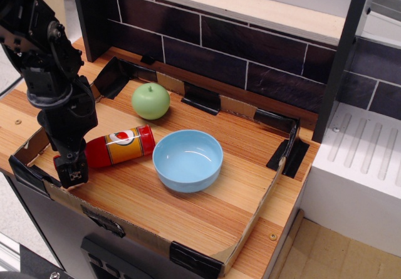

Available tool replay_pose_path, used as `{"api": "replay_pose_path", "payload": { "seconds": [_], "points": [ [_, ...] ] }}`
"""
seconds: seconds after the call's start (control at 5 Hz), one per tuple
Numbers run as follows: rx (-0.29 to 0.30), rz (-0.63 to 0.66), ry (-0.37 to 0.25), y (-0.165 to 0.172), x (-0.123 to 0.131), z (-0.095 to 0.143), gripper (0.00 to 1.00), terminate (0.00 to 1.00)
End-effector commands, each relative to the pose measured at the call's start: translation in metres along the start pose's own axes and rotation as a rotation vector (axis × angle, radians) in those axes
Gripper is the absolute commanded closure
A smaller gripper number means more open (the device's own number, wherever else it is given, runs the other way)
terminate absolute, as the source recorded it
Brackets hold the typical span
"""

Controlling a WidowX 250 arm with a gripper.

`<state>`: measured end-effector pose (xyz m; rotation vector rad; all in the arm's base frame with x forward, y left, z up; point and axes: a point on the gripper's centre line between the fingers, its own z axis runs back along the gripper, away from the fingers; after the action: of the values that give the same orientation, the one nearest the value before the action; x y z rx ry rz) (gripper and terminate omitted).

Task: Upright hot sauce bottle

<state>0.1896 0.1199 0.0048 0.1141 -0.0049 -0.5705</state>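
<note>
The hot sauce bottle [120,145] lies on its side on the wooden tray floor, left of the blue bowl. Its base points right toward the bowl, and its orange-yellow label with the oval mark faces up. My black gripper [72,172] is down at the bottle's left end, covering the neck and cap, close to the tray's front-left corner. The fingers are seen end-on, so I cannot tell whether they are closed on the neck or only around it.
A light blue bowl [188,160] stands mid-tray, right of the bottle. A green apple [150,101] sits behind the bottle. A low cardboard rim [260,204] with black tape bounds the tray. A dark tile wall is behind and a white unit [363,166] is at the right.
</note>
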Motion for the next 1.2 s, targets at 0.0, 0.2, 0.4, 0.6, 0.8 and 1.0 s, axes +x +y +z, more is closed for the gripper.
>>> {"api": "replay_pose_path", "payload": {
  "seconds": [0.0,0.2,0.4,0.6,0.8,1.0],
  "points": [
    [0.02,-0.012,-0.005,0.008,-0.001,0.009,1.0,0.0],
    [0.013,-0.019,0.016,0.008,-0.001,0.011,1.0,0.0],
    [0.031,-0.017,0.072,0.007,-0.001,0.021,1.0,0.0],
    [0.035,0.021,0.174,0.004,-0.001,0.042,1.0,0.0],
    [0.034,0.079,0.287,-0.001,0.0,0.064,1.0,0.0],
    [0.043,0.104,0.401,-0.001,-0.001,0.074,1.0,0.0]
  ]
}}
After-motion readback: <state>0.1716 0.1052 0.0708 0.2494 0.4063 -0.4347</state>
